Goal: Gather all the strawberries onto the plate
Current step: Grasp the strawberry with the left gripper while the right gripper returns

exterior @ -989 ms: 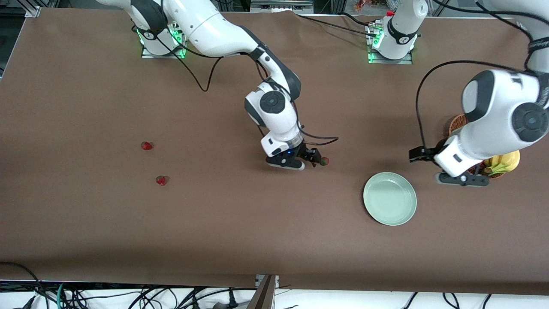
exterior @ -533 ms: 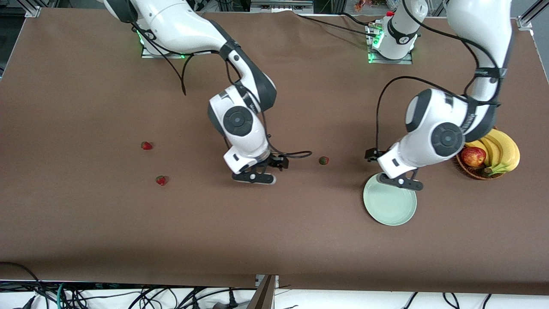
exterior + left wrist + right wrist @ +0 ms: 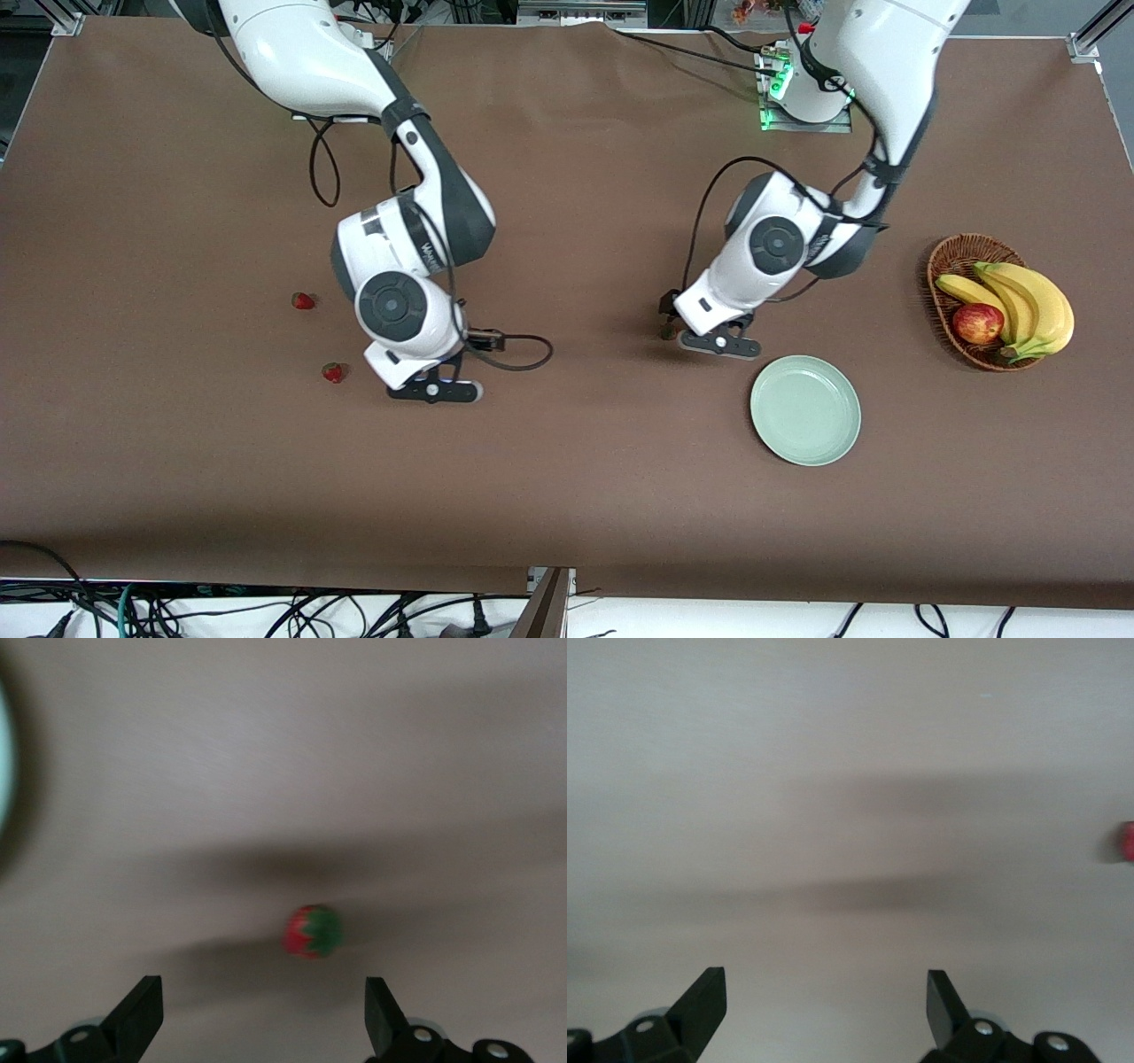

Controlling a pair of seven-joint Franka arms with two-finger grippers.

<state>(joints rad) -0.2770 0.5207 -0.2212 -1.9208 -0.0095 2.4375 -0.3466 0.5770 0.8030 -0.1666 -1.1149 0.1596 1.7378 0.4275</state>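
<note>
Left gripper point(image 3: 704, 337) over a strawberry point(image 3: 312, 931), fingers apart.
In the left wrist view the berry lies between the spread fingers; plate point(image 3: 804, 409) near; right gripper point(image 3: 423, 377), also spread, beside another berry point(image 3: 332, 372).

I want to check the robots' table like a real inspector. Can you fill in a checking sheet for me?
Surface: brown table, flat and bare between items.
Job's things: mint-green plate with no berries on it; three strawberries, one and another toward the right arm's end, the third on the table under the left end effector.
Clutter: wicker basket holding bananas and an apple.
Grippers: left end effector open over the third strawberry; right end effector open, beside the nearer strawberry.
Cables: black cables looping off both arms.
Surroundings: tangled wires below the table edge.
</note>
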